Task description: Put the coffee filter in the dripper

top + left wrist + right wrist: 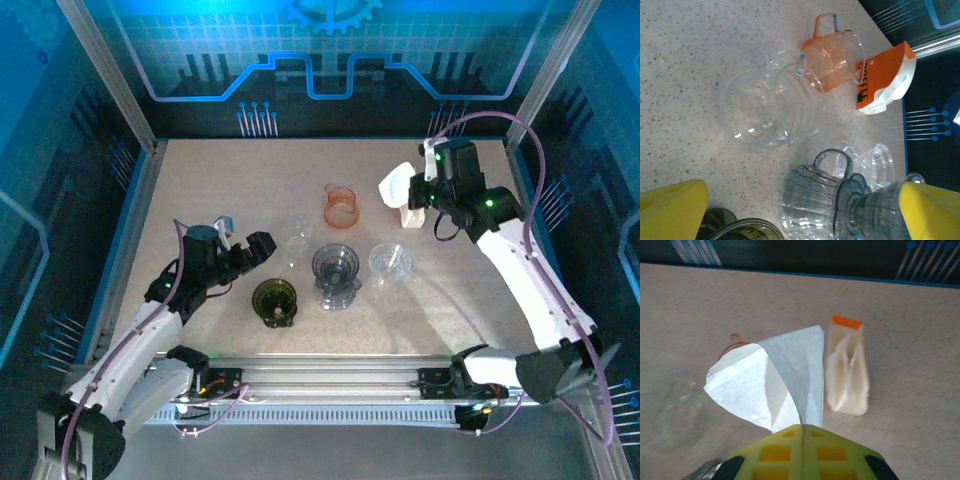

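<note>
The white paper coffee filter (775,382) is clamped by its tip in the right pincer (802,426). It is fanned out ahead of the fingers, above the table (900,315) and just beside an opened filter pack (847,372). The left pincer (247,242) is held wide apart near the grey dripper (335,270).
</note>
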You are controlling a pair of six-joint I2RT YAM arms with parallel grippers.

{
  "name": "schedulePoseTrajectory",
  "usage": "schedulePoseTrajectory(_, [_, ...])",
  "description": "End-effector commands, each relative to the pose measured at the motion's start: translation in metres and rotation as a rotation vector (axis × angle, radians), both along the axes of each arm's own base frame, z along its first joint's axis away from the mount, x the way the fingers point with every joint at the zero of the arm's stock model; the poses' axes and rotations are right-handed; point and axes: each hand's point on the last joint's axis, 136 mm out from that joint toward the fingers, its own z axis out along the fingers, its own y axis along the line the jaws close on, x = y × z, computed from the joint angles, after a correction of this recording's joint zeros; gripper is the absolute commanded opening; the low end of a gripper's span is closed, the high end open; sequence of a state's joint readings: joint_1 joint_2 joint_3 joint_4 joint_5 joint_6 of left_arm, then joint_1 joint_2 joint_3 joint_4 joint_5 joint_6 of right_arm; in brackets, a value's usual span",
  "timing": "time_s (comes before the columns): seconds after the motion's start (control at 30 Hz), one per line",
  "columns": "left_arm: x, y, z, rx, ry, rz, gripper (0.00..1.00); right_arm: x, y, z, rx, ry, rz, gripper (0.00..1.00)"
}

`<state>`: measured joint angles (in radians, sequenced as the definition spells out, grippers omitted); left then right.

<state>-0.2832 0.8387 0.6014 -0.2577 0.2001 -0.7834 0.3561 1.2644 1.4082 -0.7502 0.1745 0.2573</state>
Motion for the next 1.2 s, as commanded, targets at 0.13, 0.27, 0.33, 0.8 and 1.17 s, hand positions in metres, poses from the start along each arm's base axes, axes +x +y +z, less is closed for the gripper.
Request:
schedulePoseTrajectory(0.13, [-0.006,-0.001,0.031,0.006,-0.064,-0.040,0.99,-0.080,0.056,0.002,0.135,0.231,0.216,0.00])
schedulePoseTrajectory(0.27, [-0.008,-0.001,0.038,0.011,-0.084,-0.054,0.99,-0.111,0.076,0.014,0.162,0.309,0.296,0.00])
schedulePoseTrajectory(0.33, [-0.009,-0.001,0.041,0.015,-0.094,-0.059,0.99,-0.124,0.085,0.012,0.176,0.373,0.326,0.00])
schedulePoseTrajectory(0.8, [-0.011,-0.006,0.058,-0.004,-0.147,-0.089,0.99,-0.139,0.115,-0.024,0.221,0.695,0.247,0.00])
schedulePoseTrajectory(1.17, [-0.011,-0.014,0.068,-0.033,-0.168,-0.136,0.96,-0.119,0.123,-0.012,0.237,0.659,0.207,0.00])
